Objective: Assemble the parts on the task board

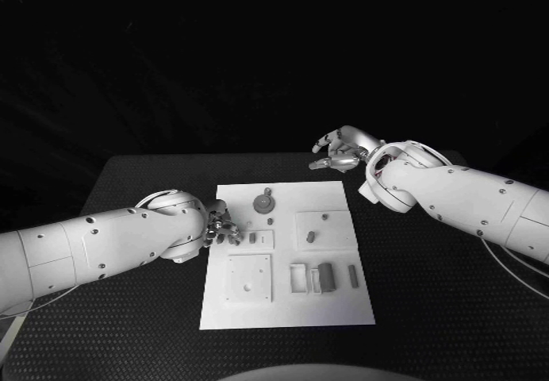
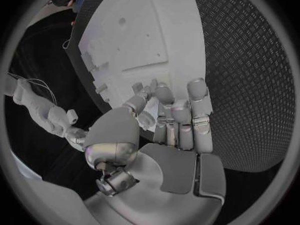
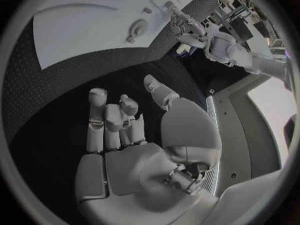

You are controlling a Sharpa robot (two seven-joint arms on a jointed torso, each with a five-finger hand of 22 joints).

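the task board (image 1: 286,317) is a white plate lying flat in the middle of the frame in the head view, on the black desk (image 1: 435,317), its long side running from the centre down toward the lower edge.

the parts sit on it, grey here: a round part (image 1: 266,203) near the board's upper left, a small upright piece (image 1: 310,235) on a raised square block at centre right, a square plate (image 1: 250,278) at lower left, and two open box frames, a thick cylinder and a narrow bar (image 1: 325,277) at lower right.

the left hand (image 1: 220,230) comes in from the left of the frame and sits at the board's left edge, about mid-height. in the left wrist view its fingers (image 2: 199,110) are curled in close together over the palm, near the board's rim; whether something small is pinched among them i cannot tell.

the right hand (image 1: 339,151) is in the upper right of centre in the head view, above the desk beyond the board's far right corner and apart from the board. in the right wrist view its fingers (image 3: 97,120) are spread and bent only slightly, with nothing in them, the palm facing the dark desk.
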